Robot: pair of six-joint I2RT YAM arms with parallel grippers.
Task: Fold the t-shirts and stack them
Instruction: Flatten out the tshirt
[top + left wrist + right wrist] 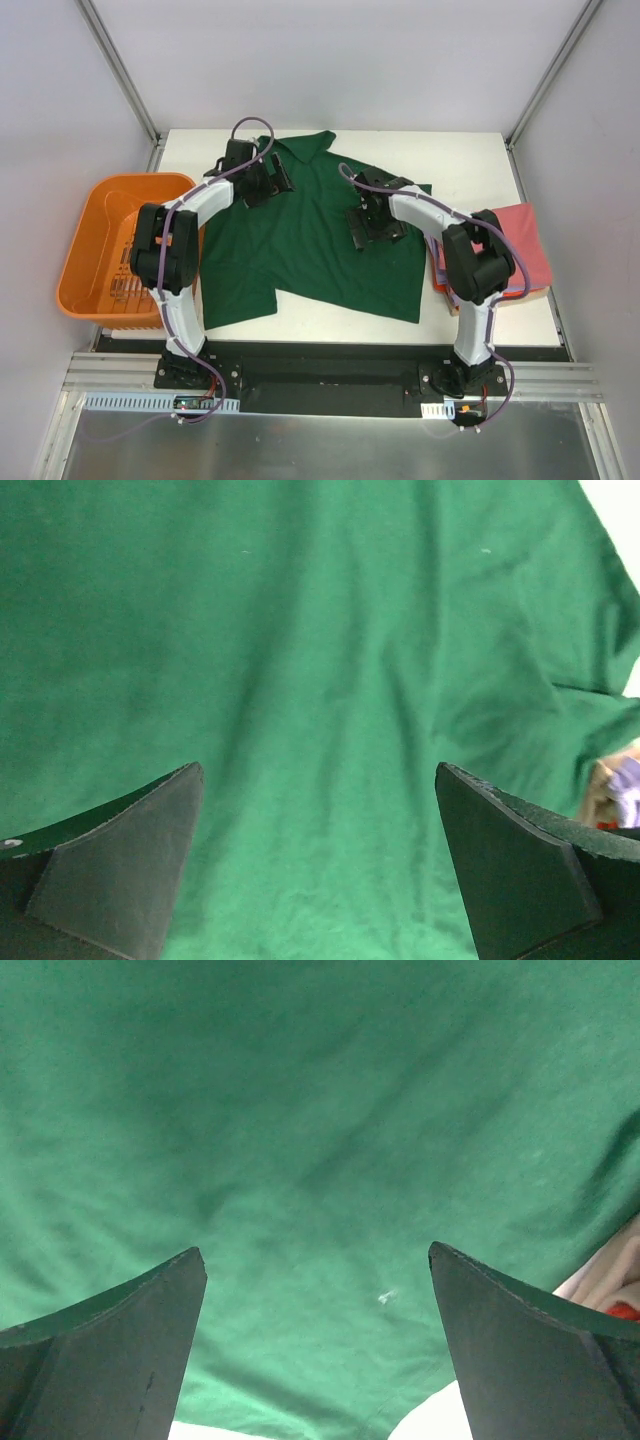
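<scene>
Top external: green shirt lies on white table between grey walls.

shirt: soft matt green cloth, lightly creased. folded shirts: matt cloth. basket: glossy orange plastic. counter: smooth matt white.

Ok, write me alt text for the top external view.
A dark green t-shirt lies spread on a white table, the left gripper near a sleeve and the right gripper over its body. An orange basket sits left, folded shirts right.
</scene>
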